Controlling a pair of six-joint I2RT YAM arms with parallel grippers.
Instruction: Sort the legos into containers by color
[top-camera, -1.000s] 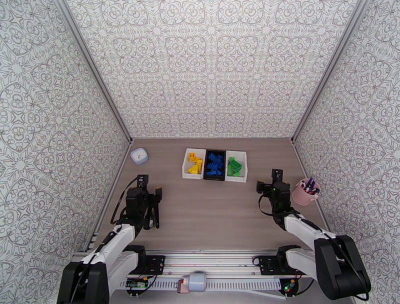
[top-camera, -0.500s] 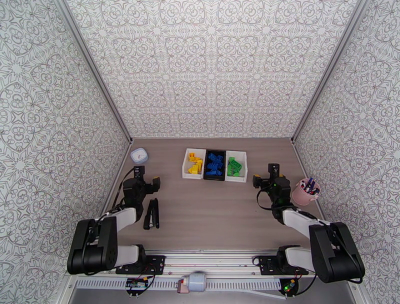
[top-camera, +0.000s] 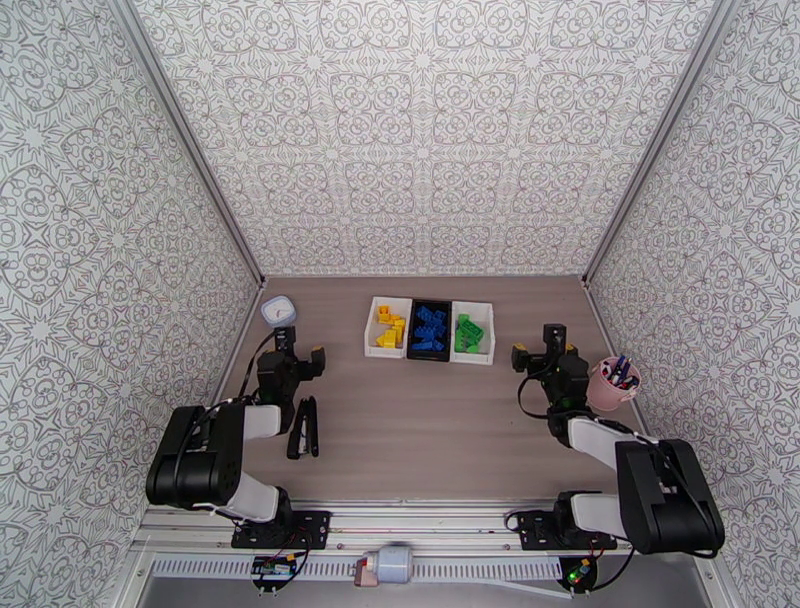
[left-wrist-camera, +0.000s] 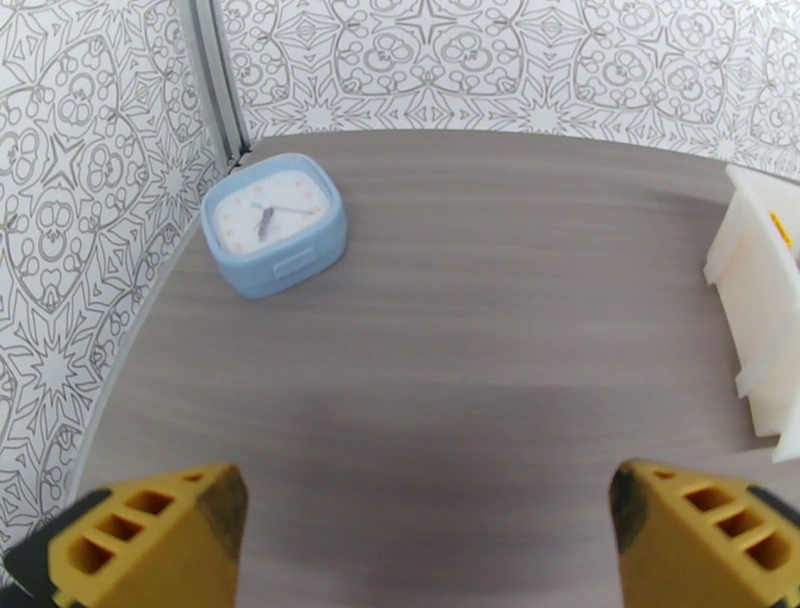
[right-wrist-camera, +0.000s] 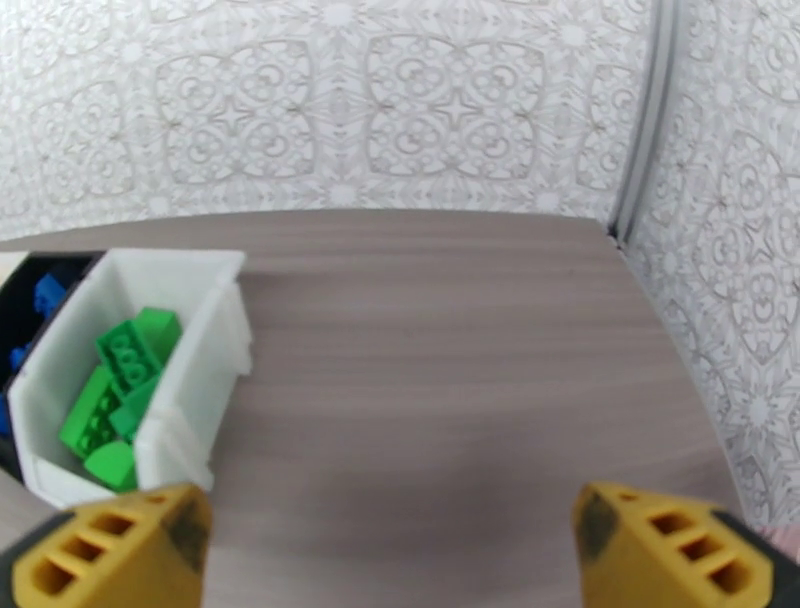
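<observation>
Over the last second, moving both arms forward, away from their bases: swinging the left elbow forward, lifting the left gripper (top-camera: 301, 352) off the long black tool (top-camera: 303, 428) and parking it nearer the small blue clock (top-camera: 279, 311), leaving the tool uncovered on the table (top-camera: 420, 440); moving the right arm forward a little and setting the right gripper (top-camera: 536, 344) near the pink cup of pens (top-camera: 612, 384). Keeping both sets of jaws spread wide and carrying nothing, with only bare wood between the yellow fingertips (left-wrist-camera: 150, 530) in either wrist view. Reading this as a start out from rest rather than a withdrawal, yet finding no loose brick anywhere on the tabletop, so judging the sorting done or all but done. As for the containers (top-camera: 472, 359), standing three in a row, touching side by side, at the far middle of the table, well apart from both grippers: holding yellow legos (top-camera: 387, 332) in the left white bin (top-camera: 385, 353), blue legos (top-camera: 430, 326) in the black bin (top-camera: 428, 356) between, green legos (top-camera: 465, 335) in the right white bin (top-camera: 489, 340). Confirming the green lot from the right wrist view, piled loosely inside that bin. Noting a bluish fleck at the yellow bin's edge next to the black one, too small to place on either side of the wall.
</observation>
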